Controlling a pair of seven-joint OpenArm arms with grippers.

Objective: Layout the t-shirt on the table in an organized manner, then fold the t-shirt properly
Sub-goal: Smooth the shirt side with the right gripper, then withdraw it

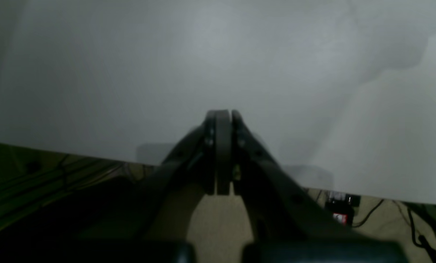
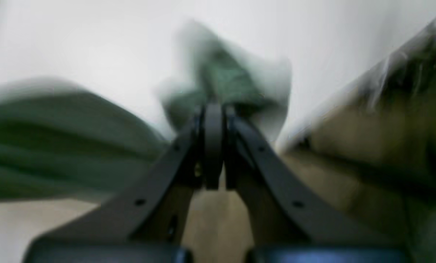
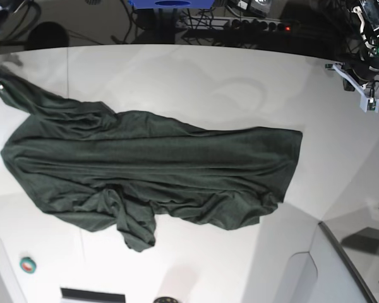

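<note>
Dark green t-shirt (image 3: 158, 173) lies spread across the middle of the white counter (image 3: 208, 82), long axis running side to side in the base view, heavily wrinkled. One end stretches up toward the top-left corner of that view as a narrow pulled-out strip; the other end stops as a fairly straight edge right of center. A bunched flap hangs off the near edge of the shirt, pointing toward the bottom of the view.

Right end effector (image 2: 213, 109) — fingers pressed together, pinching a small bunch of the green fabric at their tips; the wrist view is blurred, but the cloth sits right at the closed tips, with more of the shirt draped off to the left of that view. In the base view this grip sits at the far top-left corner, where the shirt's strip ends; the end effector itself is barely visible there.

Left end effector (image 1: 223, 115) — fingers pressed together, holding nothing, over bare counter near its edge; no cloth in its wrist view. In the base view that arm sits at the top-right corner, well apart from the shirt.

Small round teal object (image 3: 28, 265) on the counter near the bottom-left, apart from the shirt.
</note>
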